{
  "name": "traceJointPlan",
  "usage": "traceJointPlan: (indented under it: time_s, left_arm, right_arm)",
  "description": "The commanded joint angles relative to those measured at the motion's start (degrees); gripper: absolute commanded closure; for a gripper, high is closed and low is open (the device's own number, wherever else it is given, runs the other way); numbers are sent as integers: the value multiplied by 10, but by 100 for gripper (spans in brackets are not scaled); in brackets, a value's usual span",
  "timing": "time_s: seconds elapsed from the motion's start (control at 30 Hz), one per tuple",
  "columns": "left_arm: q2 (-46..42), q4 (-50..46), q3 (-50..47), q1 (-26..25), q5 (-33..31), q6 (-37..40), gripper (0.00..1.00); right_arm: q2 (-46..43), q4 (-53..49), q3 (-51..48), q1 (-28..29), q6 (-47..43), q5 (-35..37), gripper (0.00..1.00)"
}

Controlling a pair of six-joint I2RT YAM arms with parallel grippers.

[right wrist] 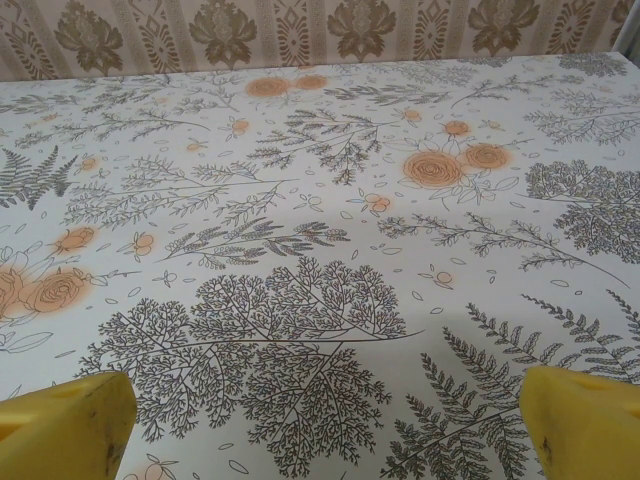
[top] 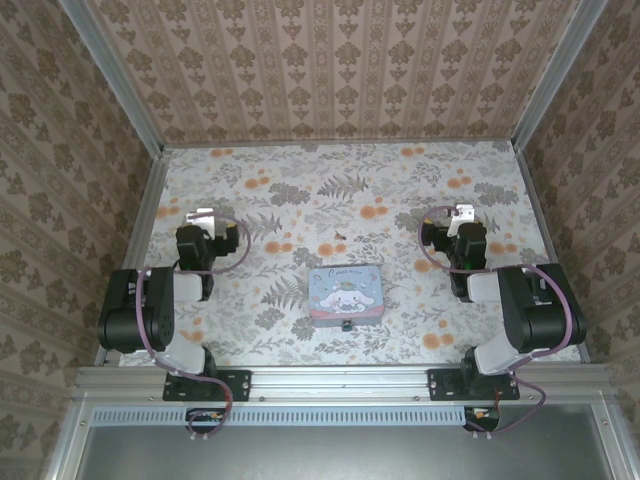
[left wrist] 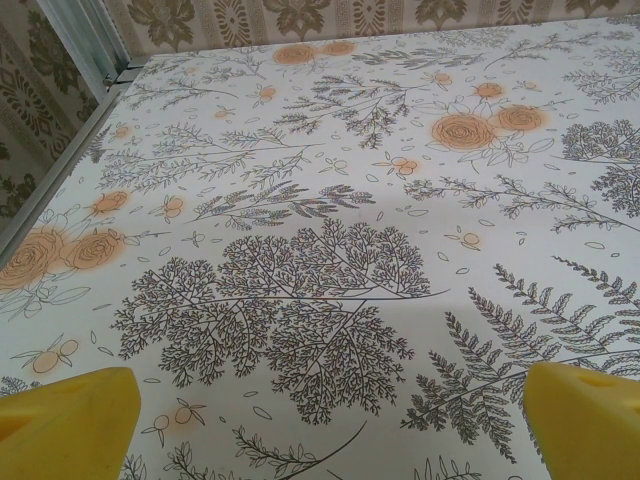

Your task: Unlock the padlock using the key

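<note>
- Both grippers are spread wide and hold nothing: left gripper (top: pixel 204 216), right gripper (top: pixel 462 213). In each wrist view the yellow fingers (left wrist: pixel 70 420) stand far apart over bare table (left wrist: pixel 300 150).
- The padlock (top: pixel 347 325) sits against the near side of the tin (top: pixel 345 288), inward of both sets of fingers and back toward the bases.
- I take the small brown speck beyond the tin to be the key (top: pixel 340 237). It lies between the two grippers, about level with the fingertips, but is too small for me to be sure.
- I'd go for the key first: bring one gripper's fingers square across it, low, and close slowly, since it lies flat and thin.
- The other gripper should steady the padlock.
</note>
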Motion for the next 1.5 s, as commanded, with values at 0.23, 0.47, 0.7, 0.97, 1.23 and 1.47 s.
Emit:
traceJointPlan:
  time_s: [0.23,0.47,0.7,0.97,1.23,1.47]
  left_arm:
    - [-23,-20,10,-6,-6,13,0]
    - [-94,-187,73,-15,-52,7,0]
    - [-136,-375,171,-48,-74,-87,0]
    - [-189,-588,234,-157,-38,-246,0]
    - [-278,-689,171,-310,35,-368,0]
    - [-276,-645,124,-406,44,-445,0]
  right_arm:
    - [-10,3,4,-15,8,-33,1]
    - [-167,-216,51,-16,49,0,0]
    - [-281,-365,69,-15,155,-146,1]
    - [-340,-514,55,33,268,-282,9]
    - [-352,-564,-5,155,332,-276,20]
    - [-373,-526,-60,213,386,-259,25]
